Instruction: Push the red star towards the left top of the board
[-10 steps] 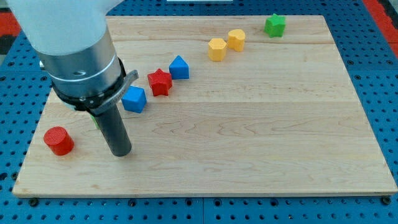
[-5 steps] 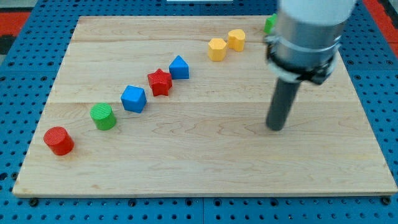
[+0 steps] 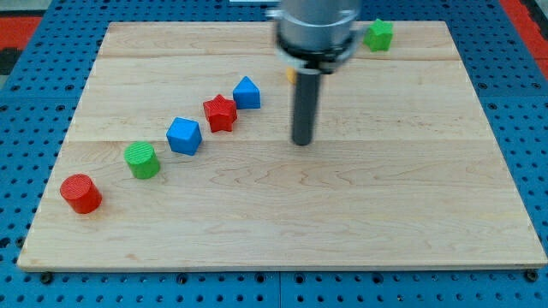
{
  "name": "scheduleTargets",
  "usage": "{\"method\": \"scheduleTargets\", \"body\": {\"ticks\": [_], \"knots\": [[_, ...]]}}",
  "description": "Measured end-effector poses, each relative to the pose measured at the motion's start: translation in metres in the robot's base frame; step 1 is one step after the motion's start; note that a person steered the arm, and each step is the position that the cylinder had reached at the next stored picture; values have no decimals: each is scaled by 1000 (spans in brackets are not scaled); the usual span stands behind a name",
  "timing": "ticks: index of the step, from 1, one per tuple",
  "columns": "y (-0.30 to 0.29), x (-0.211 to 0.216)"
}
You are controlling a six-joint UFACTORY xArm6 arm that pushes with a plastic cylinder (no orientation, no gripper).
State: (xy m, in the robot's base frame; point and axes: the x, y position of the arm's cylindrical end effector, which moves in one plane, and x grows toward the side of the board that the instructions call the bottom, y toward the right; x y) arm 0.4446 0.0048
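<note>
Right of the red star [image 3: 220, 112], one arm pointing up, my tip [image 3: 301, 142] stands apart

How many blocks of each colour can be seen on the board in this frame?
Red: 2, the red star and red cylinder
Blue: 2, at and
Green: 2, at and
Yellow: 1, a sliver behind the arm
Total: 7

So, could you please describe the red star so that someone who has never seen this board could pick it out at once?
On the wooden board, a diagonal row of blocks climbs from the view's lower left toward the top. The red star sits fourth along it, between two blue blocks, left of my tip. It is the only pointed red piece; the other red block is a cylinder.
</note>
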Motion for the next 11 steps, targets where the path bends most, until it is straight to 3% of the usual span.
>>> {"method": "scheduleTargets", "body": {"ticks": [2,3,4,7,11], "knots": [[-106,-18],[-91,-30],[-67,-6],[-140,-145],[-185,-152]]}}
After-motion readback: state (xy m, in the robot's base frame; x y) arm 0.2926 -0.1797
